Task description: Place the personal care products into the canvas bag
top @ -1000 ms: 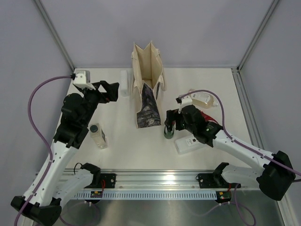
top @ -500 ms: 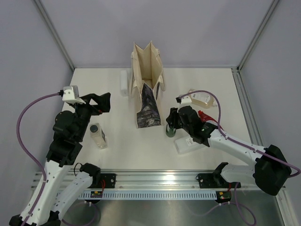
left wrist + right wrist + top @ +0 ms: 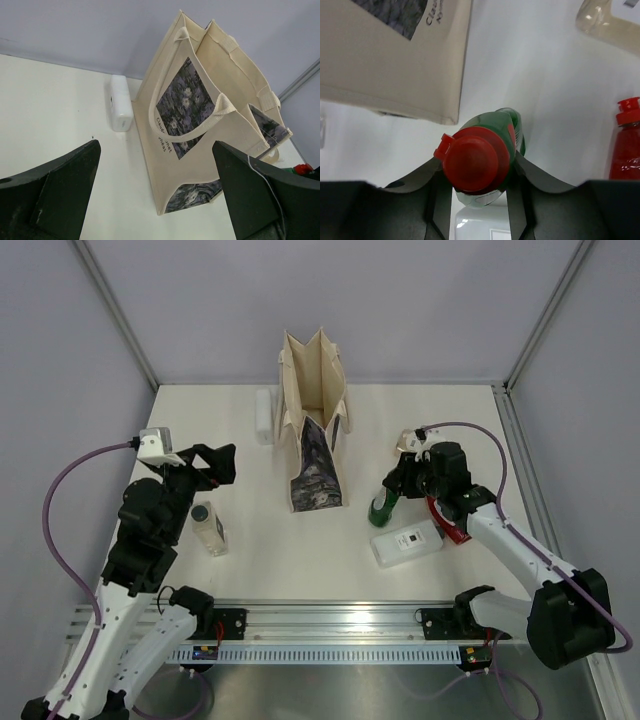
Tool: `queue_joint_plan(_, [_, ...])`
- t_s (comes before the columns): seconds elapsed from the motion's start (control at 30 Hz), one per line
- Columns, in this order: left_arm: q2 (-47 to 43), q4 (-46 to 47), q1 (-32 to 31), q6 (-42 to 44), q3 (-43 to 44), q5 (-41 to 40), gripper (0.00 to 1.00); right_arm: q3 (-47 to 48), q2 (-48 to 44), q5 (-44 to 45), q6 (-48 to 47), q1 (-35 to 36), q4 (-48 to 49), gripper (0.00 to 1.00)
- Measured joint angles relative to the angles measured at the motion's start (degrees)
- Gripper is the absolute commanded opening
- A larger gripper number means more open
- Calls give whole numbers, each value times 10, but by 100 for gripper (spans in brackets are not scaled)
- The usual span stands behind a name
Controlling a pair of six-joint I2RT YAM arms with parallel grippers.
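Note:
The canvas bag (image 3: pixel 313 420) stands open at the back centre, its painted side (image 3: pixel 186 105) facing my left wrist camera. My right gripper (image 3: pixel 393 492) is shut on the green bottle (image 3: pixel 380 508) just under its red cap (image 3: pixel 477 160), and the bottle is tilted, right of the bag's front corner. My left gripper (image 3: pixel 222 462) is open, with nothing between its fingers (image 3: pixel 55 195), left of the bag. A clear bottle with a black cap (image 3: pixel 208 528) stands near the left arm. Under the right arm lie a white rectangular bottle (image 3: pixel 406 542) and a flat red bottle (image 3: pixel 452 522).
A white bottle (image 3: pixel 263 416) lies against the bag's left side (image 3: pixel 120 102). An amber bottle (image 3: pixel 610 20) lies behind the right gripper. Metal frame posts (image 3: pixel 115 315) and grey walls bound the table at the back and sides.
The right gripper has shut on the green bottle and tilted it to the right. The left arm has drawn back from the bag toward the near left.

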Motion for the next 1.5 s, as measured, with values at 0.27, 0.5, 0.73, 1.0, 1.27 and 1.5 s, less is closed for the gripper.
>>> queue_joint_plan(0.27, [23, 4, 0, 0, 0, 3, 99, 3, -9, -208, 40, -124, -26, 0])
queue_joint_plan(0.5, [17, 5, 0, 0, 0, 2, 99, 68, 19, -326, 141, -186, 18, 0])
queue_joint_plan(0.73, [9, 3, 0, 3, 0, 0, 99, 207, 65, -390, 251, -191, 83, 0])
queue_joint_plan(1.0, [-12, 2, 0, 9, 0, -14, 99, 393, 138, -421, 339, -188, 142, 0])
queue_joint_plan(1.27, [-11, -52, 0, -14, 3, -32, 99, 594, 291, -385, 300, -97, 136, 0])
queue_joint_plan(1.5, [-11, -170, 0, -99, 33, -87, 99, 675, 404, -337, 178, -16, 75, 0])
